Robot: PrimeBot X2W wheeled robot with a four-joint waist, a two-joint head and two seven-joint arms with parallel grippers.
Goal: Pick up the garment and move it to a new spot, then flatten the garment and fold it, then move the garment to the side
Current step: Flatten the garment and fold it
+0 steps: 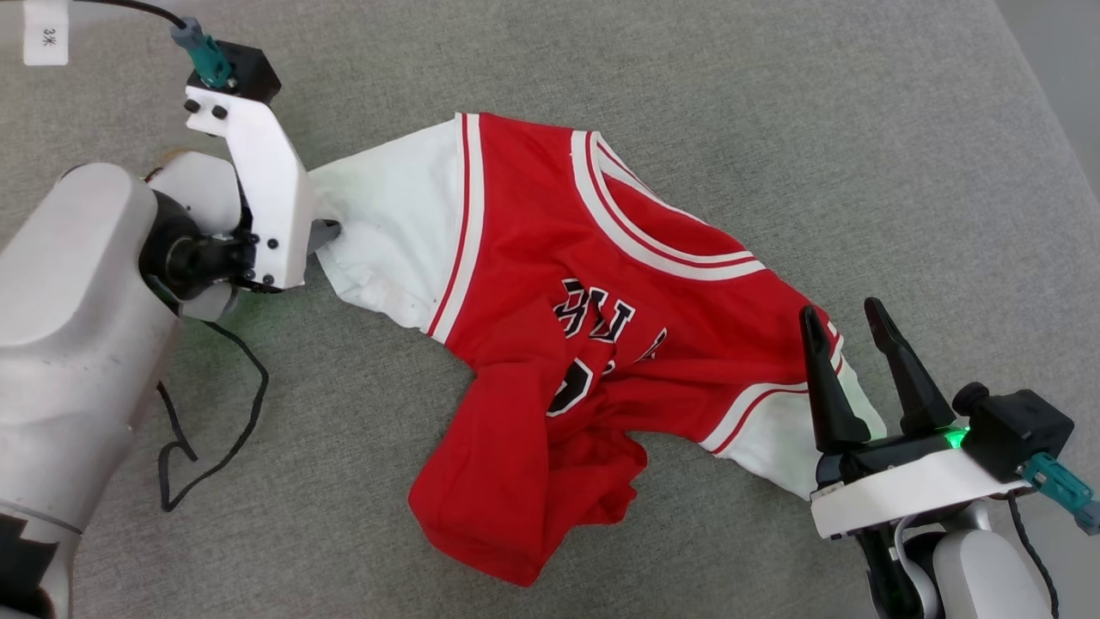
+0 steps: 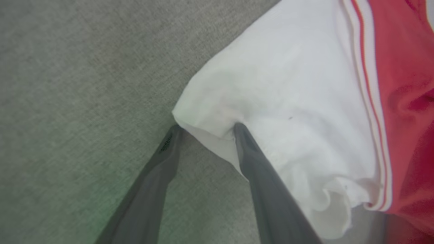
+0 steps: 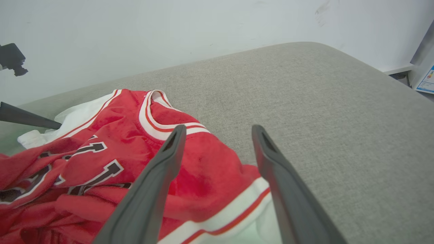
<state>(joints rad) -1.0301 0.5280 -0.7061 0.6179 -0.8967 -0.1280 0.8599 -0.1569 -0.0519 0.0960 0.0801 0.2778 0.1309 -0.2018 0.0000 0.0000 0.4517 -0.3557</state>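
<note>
1. Head view: I see the garment (image 1: 533, 258) lying crumpled across the middle of the grey surface (image 1: 773, 129). Its red body is bunched towards me and one white sleeve is drawn out to each side.
2. The black, white-outlined lettering on the chest is creased and is roughly upright towards me. I can make out parts of letters and a numeral, but not a whole word.
3. A white tag (image 1: 45, 33) in the far left corner carries a "3" and a small character I cannot read with certainty.
4. The left gripper (image 1: 329, 230) meets the tip of the left sleeve. The right gripper (image 1: 842, 311) hangs over the other sleeve's striped seam with its fingers spread and nothing between them. A black cable (image 1: 215, 413) loops on the surface by the left arm.
5. Left wrist view: the left gripper (image 2: 206, 128) has its jaws apart, straddling the corner of the white sleeve. One finger (image 2: 261, 176) lies on top of the cloth and the other touches the hem's edge. The jaws are not pinched on it.
6. The garment (image 2: 288, 84) shows red-and-white stripes where the sleeve joins the red body.
7. Right wrist view: the right gripper (image 3: 218, 128) is wide open above the red shoulder of the garment (image 3: 112, 142), holding nothing.
8. A few black block letters show between the folds but spell nothing legible. By the wall (image 3: 169, 34), a sticker (image 3: 425, 79) at the right edge has print too small to read.
</note>
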